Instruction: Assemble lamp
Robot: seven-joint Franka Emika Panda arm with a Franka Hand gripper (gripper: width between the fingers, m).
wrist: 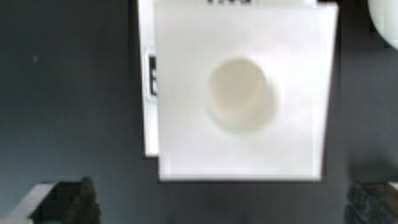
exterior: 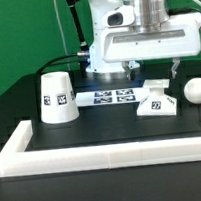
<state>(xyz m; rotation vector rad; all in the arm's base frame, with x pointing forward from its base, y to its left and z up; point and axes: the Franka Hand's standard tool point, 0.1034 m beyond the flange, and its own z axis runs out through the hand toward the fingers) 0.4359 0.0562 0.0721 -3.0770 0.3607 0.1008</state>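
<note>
The lamp's parts are seen lying loose and apart on the black table (exterior: 111, 125), which is bordered at its near edge and sides by a long low white rail (exterior: 104, 153). Over the table's far right part the arm's gripper (exterior: 154, 69) is hung, its fingers (wrist: 63, 203) spread wide with nothing between them. It is placed directly above the base block and no contact with the block is seen.

The cone shade (exterior: 58, 98) is stood upright, wide end down, at the exterior view's left, and a black-and-white tag is shown on its side. The marker board (exterior: 112, 95) is laid flat between the shade and the base block (exterior: 156, 102), which is set right of centre with a tag on its near face. In the wrist view the base block (wrist: 240, 90) is shown from above, with an oval hollow in its top. The bulb (exterior: 195, 90) is rested at the far right, near the block but apart from it.
</note>
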